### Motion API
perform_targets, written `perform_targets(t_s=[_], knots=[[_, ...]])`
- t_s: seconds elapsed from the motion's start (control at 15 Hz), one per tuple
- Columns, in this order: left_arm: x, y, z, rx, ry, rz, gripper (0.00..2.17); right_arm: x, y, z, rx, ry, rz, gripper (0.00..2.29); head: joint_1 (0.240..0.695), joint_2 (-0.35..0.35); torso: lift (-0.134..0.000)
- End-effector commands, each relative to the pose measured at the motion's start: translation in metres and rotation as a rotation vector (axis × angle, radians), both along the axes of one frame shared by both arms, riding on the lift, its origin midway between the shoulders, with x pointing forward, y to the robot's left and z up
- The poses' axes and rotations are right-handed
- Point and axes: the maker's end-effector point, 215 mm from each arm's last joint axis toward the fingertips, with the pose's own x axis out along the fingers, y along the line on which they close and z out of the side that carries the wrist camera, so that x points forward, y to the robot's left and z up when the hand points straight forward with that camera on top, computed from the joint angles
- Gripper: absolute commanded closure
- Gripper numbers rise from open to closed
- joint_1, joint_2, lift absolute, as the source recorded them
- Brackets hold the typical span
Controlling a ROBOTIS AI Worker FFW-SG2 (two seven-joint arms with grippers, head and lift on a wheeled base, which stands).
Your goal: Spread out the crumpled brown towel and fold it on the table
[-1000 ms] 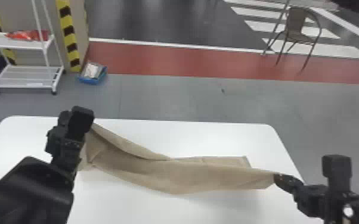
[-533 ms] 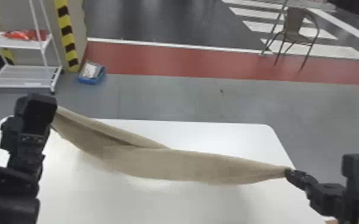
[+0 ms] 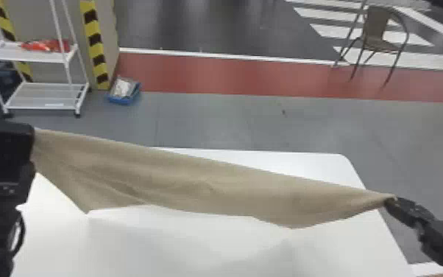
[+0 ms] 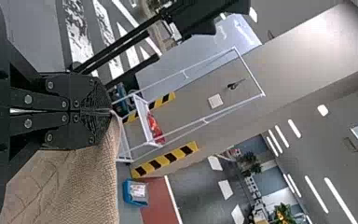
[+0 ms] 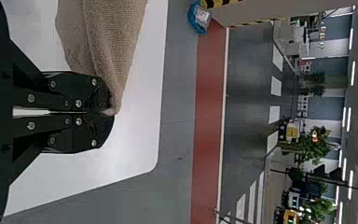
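Observation:
The brown towel (image 3: 195, 184) hangs stretched between both grippers above the white table (image 3: 180, 250), its lower edge uneven. My left gripper (image 3: 29, 132), at the far left of the head view, holds the towel's upper left corner, higher than the other end. At the right, my right gripper (image 3: 392, 200) pinches the opposite corner. In the left wrist view the left gripper (image 4: 109, 111) is shut on the towel (image 4: 74, 186), which drapes from its tips. The right wrist view has the right gripper (image 5: 112, 112) shut on a gathered corner of the towel (image 5: 112, 42).
Beyond the table's far edge is grey floor with a blue bin (image 3: 124, 90). A white rack (image 3: 48, 95) stands at the back left beside a striped pillar. A chair (image 3: 379, 33) is far off at the back right.
My left gripper has moved left, and my right gripper has shifted slightly right. The towel, slacker and folded over itself before, is now pulled taut and broader, with its lower edge hanging down.

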Motion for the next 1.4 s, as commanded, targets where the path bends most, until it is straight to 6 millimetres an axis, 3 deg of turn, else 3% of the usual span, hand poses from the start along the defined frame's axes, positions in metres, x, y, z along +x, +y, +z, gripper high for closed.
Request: perform_targets(t_s=[0.0, 0.07, 0.13, 0.27, 0.4, 0.6, 0.67, 0.73, 0.8, 0.87, 1.0, 1.13, 1.33], knots=[[-0.013, 0.017, 0.005, 0.022, 0.025, 0.041, 1.37, -0.002, -0.005, 0.007, -0.005, -0.013, -0.011, 1.11, 0.695, -0.167, 0.0], [-0.003, 0.012, 0.009, 0.032, 0.039, 0.031, 1.37, -0.002, -0.008, 0.005, -0.006, -0.009, -0.017, 1.11, 0.695, -0.161, 0.0], [0.012, 0.006, -0.008, 0.033, 0.099, 0.02, 1.37, 0.0, -0.009, -0.001, -0.01, 0.0, -0.021, 1.11, 0.695, -0.16, 0.0], [0.046, -0.017, -0.061, 0.091, 0.232, -0.005, 1.37, 0.003, -0.009, -0.018, -0.004, 0.025, -0.029, 1.11, 0.695, -0.165, 0.0], [0.083, -0.065, -0.091, 0.11, 0.239, -0.113, 1.37, 0.007, -0.007, -0.032, -0.018, 0.054, -0.039, 1.11, 0.695, -0.183, 0.0], [0.113, -0.107, -0.125, 0.146, 0.261, -0.2, 1.37, 0.015, -0.002, -0.05, -0.025, 0.094, -0.037, 1.11, 0.695, -0.228, 0.0], [0.116, -0.116, -0.127, 0.143, 0.239, -0.227, 1.29, 0.018, 0.004, -0.054, -0.025, 0.1, -0.028, 1.11, 0.695, -0.238, 0.0], [0.116, -0.124, -0.135, 0.144, 0.241, -0.246, 0.72, 0.02, 0.006, -0.056, -0.025, 0.103, -0.027, 1.11, 0.695, -0.247, 0.0], [0.116, -0.124, -0.145, 0.152, 0.261, -0.25, 0.15, 0.022, 0.01, -0.059, -0.021, 0.106, -0.023, 1.11, 0.695, -0.253, 0.0], [0.113, -0.121, -0.152, 0.155, 0.273, -0.241, 0.01, 0.024, 0.014, -0.059, -0.018, 0.106, -0.016, 1.11, 0.695, -0.257, 0.0], [0.092, -0.101, -0.172, 0.151, 0.301, -0.206, 0.01, 0.029, 0.021, -0.059, -0.016, 0.101, -0.003, 1.11, 0.695, -0.253, 0.0], [0.072, -0.068, -0.176, 0.081, 0.307, -0.161, 0.03, 0.034, 0.025, -0.06, -0.014, 0.098, 0.006, 1.11, 0.695, -0.237, 0.0], [0.035, -0.035, -0.179, -0.073, 0.332, -0.164, 0.03, 0.038, 0.03, -0.066, -0.009, 0.099, 0.018, 1.11, 0.695, -0.202, 0.0]])
